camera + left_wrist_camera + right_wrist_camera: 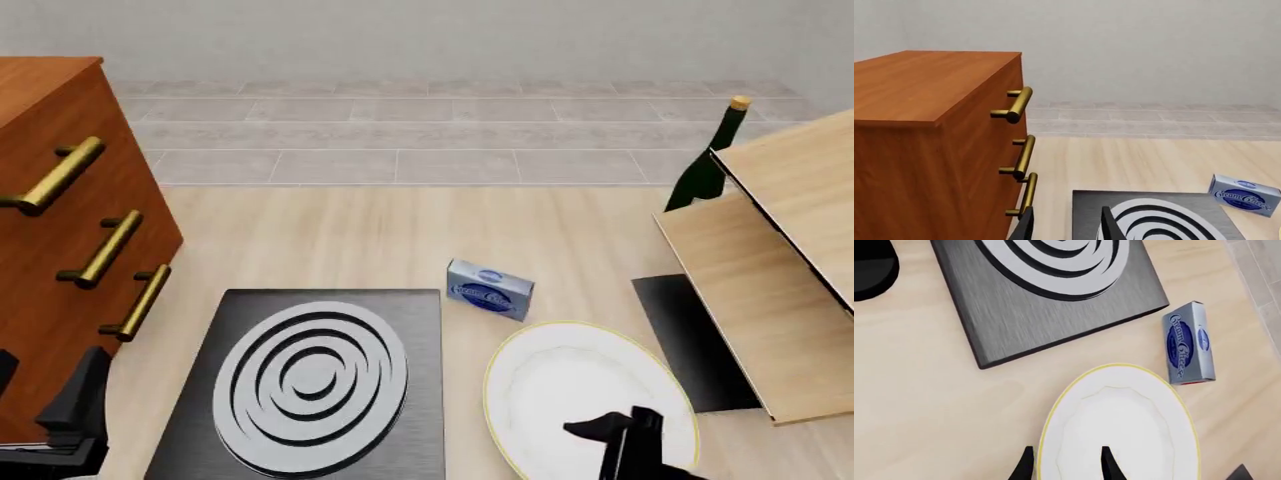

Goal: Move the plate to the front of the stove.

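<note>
The plate (577, 385), white with a thin yellow rim, lies flat on the table just right of the stove (314, 385), a dark grey slab with a ringed burner. My right gripper (625, 440) hangs over the plate's near edge. In the right wrist view it (1066, 467) is open, with one finger outside the plate (1121, 420) rim and the other above the plate's face. My left gripper (1067, 227) is open and holds nothing. It sits near the stove (1154, 215) on its left side, beside the cabinet.
A wooden cabinet (54, 230) with brass handles stands left of the stove. A blue-white cream cheese box (490, 288) lies just behind the plate. A wooden rack (767, 270), a black mat (687, 335) and a green bottle (705, 165) are at the right.
</note>
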Robot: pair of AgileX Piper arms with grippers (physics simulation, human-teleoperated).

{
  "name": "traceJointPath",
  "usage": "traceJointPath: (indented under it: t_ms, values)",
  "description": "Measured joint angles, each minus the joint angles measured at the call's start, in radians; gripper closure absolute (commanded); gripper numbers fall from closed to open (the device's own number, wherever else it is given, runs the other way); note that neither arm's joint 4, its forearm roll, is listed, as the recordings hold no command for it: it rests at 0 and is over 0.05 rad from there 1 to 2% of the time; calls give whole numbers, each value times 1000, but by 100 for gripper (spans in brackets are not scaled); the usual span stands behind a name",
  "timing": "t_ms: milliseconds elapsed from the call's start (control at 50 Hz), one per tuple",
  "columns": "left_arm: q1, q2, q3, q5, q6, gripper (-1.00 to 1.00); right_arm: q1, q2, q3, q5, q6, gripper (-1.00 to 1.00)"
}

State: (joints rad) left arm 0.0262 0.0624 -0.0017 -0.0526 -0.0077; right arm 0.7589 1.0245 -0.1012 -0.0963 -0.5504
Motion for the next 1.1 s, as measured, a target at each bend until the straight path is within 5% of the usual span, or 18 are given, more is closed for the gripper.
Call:
traceJointPath:
  t_ms: [760, 1100]
  values:
    - [0, -11, -2, 12, 1, -100, -69, 263, 62, -272, 11, -100]
    - [0, -12, -2, 13, 1, -100, -70, 327, 82, -371, 121, -100]
